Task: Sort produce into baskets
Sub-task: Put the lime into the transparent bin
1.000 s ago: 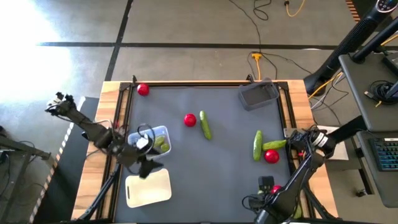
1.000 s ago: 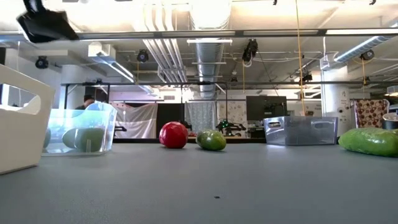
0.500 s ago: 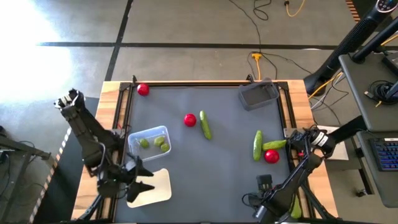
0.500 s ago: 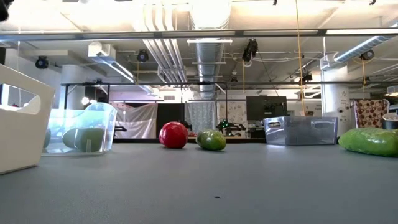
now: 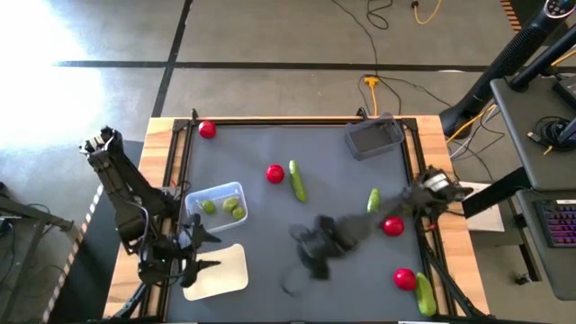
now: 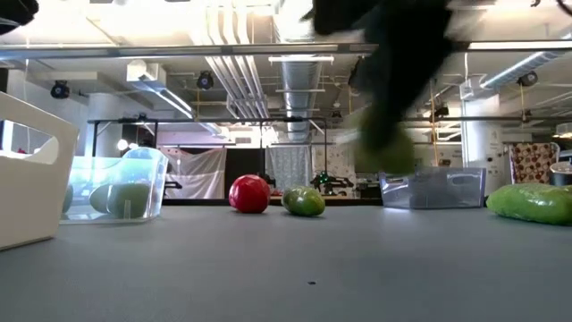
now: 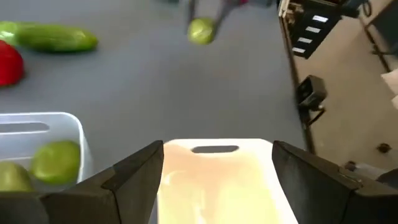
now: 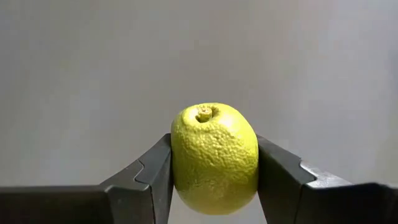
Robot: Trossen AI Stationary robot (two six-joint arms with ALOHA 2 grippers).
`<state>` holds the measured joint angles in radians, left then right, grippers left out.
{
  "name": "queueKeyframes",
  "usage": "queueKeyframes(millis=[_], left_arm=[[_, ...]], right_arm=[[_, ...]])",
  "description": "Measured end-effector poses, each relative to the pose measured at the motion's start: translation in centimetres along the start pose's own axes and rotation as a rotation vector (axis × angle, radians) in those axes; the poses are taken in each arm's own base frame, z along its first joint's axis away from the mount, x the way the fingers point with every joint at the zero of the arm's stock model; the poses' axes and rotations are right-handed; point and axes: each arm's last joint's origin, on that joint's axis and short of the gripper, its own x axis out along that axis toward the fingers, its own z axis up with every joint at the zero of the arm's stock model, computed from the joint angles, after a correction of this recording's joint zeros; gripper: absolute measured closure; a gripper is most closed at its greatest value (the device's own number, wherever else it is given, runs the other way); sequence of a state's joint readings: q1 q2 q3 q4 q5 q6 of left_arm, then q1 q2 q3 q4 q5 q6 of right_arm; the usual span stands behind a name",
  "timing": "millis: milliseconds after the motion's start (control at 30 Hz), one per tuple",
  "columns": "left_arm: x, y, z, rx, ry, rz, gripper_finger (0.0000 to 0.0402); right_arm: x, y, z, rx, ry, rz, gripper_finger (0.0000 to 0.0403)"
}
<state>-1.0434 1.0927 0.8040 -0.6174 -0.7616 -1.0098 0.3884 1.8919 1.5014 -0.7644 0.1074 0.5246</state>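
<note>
My right gripper (image 5: 312, 255) hangs over the middle of the table, shut on an olive-green lime (image 8: 214, 158), which also shows in the low view (image 6: 386, 150) and in the left wrist view (image 7: 201, 30). My left gripper (image 5: 198, 253) is open and empty at the near left, above the left end of the cream-white tray (image 5: 220, 273). The clear tray (image 5: 217, 190) holds three limes (image 5: 236, 210). The dark grey tray (image 5: 373, 138) stands at the far right. Tomatoes (image 5: 275, 174) and cucumbers (image 5: 297, 181) lie on the grey mat. My right gripper pinches the lime's two opposite sides (image 8: 177, 163) between its two fingers (image 8: 152, 177), with the stem end (image 8: 204, 113) facing the wrist camera. The arm reaches in from the table's right. The lime is lifted clear of the table.
More tomatoes lie at the far left corner (image 5: 207, 129), at the right (image 5: 393, 226) and near right (image 5: 404, 279). Cucumbers lie at the right (image 5: 373, 200) and near right edge (image 5: 425, 295). Wooden rails (image 5: 171, 180) frame the mat.
My right gripper has swung from the table's near right corner toward the left, out over the middle of the table, with the lime carried clear of the mat. My left gripper has drawn back from over the clear tray toward the near left edge, then stayed there.
</note>
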Motion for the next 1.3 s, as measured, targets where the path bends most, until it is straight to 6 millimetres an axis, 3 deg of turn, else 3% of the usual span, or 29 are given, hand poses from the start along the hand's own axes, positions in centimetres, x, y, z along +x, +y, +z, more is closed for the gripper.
queueKeyframes(millis=[100,200,367,500,600,700,933,1133,1300], left_arm=[[0.5,0.6,0.3,0.001,0.028,0.035,0.0119],[1.1,1.3,0.9,0.015,0.067,0.051,0.0119],[2.1,2.4,2.1,0.028,0.089,0.076,0.0119],[3.2,3.5,3.2,0.029,0.133,0.085,0.0108],[4.6,4.5,4.1,0.054,0.149,0.103,0.0091],[6.4,5.5,5.3,0.098,0.135,0.117,0.0073],[11.7,6.1,6.8,0.156,0.058,0.111,0.0057],[15.3,6.4,7.1,0.139,0.042,0.151,0.0057],[17.8,5.6,7.6,0.125,0.068,0.167,0.0057]], right_arm=[[1.6,-3.3,2.3,0.036,-0.015,-0.036,0.0234],[3.1,-5.1,3.5,0.025,-0.012,-0.050,0.0231],[5.0,-5.6,4.6,-0.031,-0.008,-0.060,0.0205],[5.3,-5.2,5.5,-0.031,-0.022,-0.061,0.0160],[3.9,-4.7,6.0,-0.037,-0.048,-0.054,0.0121],[1.0,-3.9,5.6,-0.057,-0.070,-0.081,0.0086],[-5.6,-1.6,2.2,-0.053,-0.104,-0.142,0.0055],[-8.5,0.1,-0.9,0.064,-0.142,-0.144,0.0057],[-9.4,0.6,-2.4,0.091,-0.161,-0.165,0.0055]])
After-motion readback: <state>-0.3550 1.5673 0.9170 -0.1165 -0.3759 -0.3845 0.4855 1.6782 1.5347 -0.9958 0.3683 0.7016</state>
